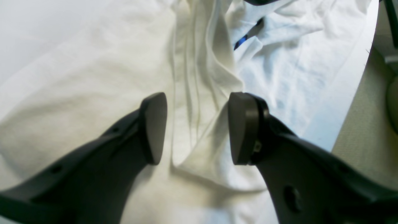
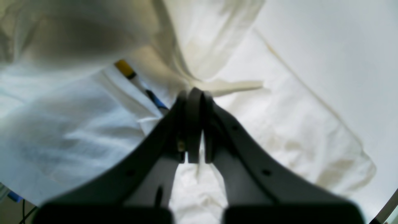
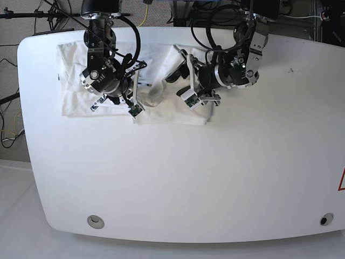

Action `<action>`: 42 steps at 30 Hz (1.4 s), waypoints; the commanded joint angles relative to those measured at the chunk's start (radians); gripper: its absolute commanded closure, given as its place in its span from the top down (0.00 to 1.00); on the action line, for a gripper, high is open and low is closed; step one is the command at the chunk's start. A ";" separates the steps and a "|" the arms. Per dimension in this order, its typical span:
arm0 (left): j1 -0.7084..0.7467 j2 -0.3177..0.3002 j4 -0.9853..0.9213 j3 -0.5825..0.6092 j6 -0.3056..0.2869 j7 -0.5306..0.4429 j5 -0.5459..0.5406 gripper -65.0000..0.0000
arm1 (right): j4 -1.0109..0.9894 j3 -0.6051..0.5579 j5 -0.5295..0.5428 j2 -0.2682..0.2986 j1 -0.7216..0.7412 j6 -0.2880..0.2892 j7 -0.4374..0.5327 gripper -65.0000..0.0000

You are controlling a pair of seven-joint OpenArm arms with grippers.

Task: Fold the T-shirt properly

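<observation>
The white T-shirt (image 3: 73,81) lies crumpled at the table's back left, with rumpled folds in its middle. In the left wrist view my left gripper (image 1: 197,129) stands open, one finger on each side of a raised ridge of the T-shirt (image 1: 93,77), not clamping it. A bit of blue print (image 1: 245,39) shows beyond. In the right wrist view my right gripper (image 2: 194,93) is shut, and folds of the T-shirt (image 2: 295,124) converge into its tips. Yellow and blue print (image 2: 136,81) peeks out beside it. From the base view, the two grippers (image 3: 144,81) (image 3: 175,67) face each other over the shirt.
The white table (image 3: 215,178) stretches bare in front and to the right of the shirt. Its curved edge (image 1: 357,77) runs close to the cloth, with carpet floor beyond. Cables hang behind the table's back edge (image 3: 161,11).
</observation>
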 commanded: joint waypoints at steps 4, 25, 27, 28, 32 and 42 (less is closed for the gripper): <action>-0.016 0.017 0.016 0.045 -0.005 -0.024 -0.019 0.45 | 0.015 0.002 0.001 0.003 0.012 -0.001 0.010 0.00; -0.011 0.091 0.025 0.071 -0.005 -0.023 -0.018 0.45 | 0.015 0.005 -0.002 0.031 0.012 -0.001 0.010 0.00; -0.011 0.086 0.025 0.067 -0.005 -0.023 -0.018 0.45 | 0.017 0.007 -0.002 0.036 0.011 -0.001 0.010 0.00; -0.014 0.076 0.025 0.061 -0.005 -0.023 -0.018 0.45 | 0.018 0.008 -0.002 0.037 0.009 -0.001 0.010 0.00; -0.018 0.013 0.025 0.002 -0.005 -0.023 -0.018 0.45 | 0.025 0.042 -0.002 0.043 -0.009 -0.001 0.008 0.00; -0.036 -0.070 0.017 -0.099 -0.005 -0.023 -0.021 0.45 | 0.025 0.105 -0.002 0.071 -0.038 -0.001 0.013 0.00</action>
